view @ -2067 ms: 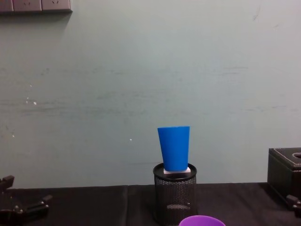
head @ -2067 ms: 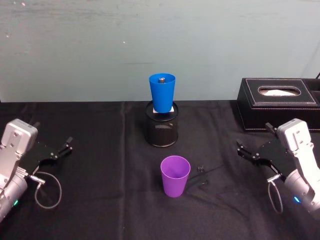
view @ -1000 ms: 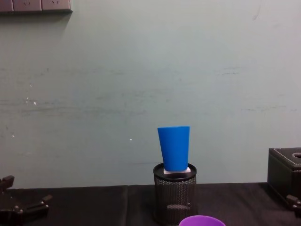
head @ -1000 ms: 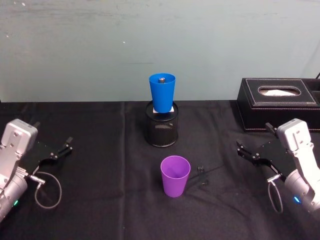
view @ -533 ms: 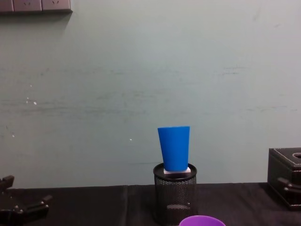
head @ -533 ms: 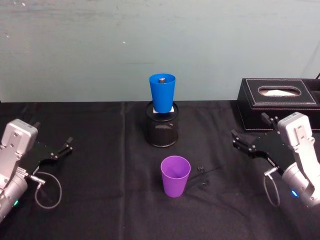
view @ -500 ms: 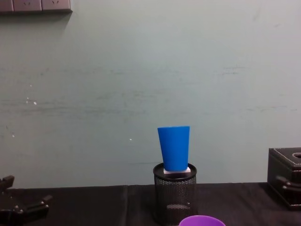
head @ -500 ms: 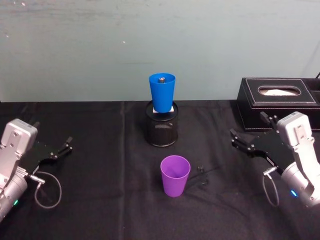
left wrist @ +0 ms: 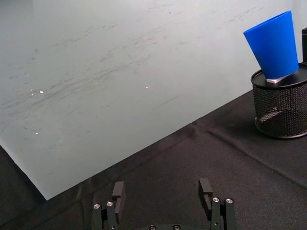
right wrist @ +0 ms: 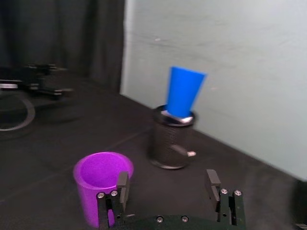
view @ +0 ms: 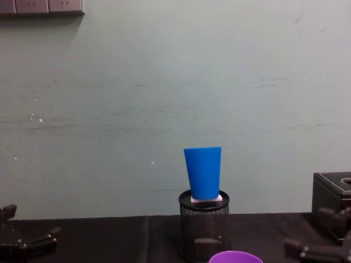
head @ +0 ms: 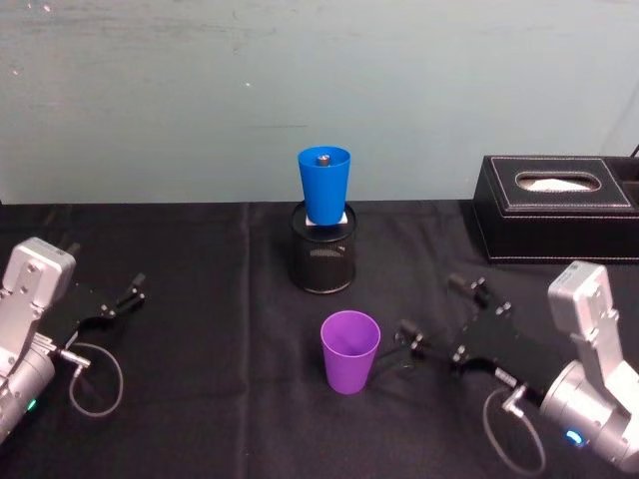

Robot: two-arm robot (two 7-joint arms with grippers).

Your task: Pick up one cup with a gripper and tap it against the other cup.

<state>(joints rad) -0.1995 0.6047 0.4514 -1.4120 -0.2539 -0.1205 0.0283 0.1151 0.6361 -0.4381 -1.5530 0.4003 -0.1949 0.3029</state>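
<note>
Near centre on the black cloth (head: 200, 399): purple cup (head: 349, 349) upright, ungripped. Right gripper (head: 431, 307) just right of it, 2 fingers apart, empty. Blue cup (head: 323, 185) farther back atop mesh pen holder (head: 321, 261). Left gripper (head: 135, 286) parked far left, fingers apart.

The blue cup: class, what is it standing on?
The blue cup stands on a small white block at the mouth of the black mesh pen holder. The block's middle and the holder's inside are covered.
</note>
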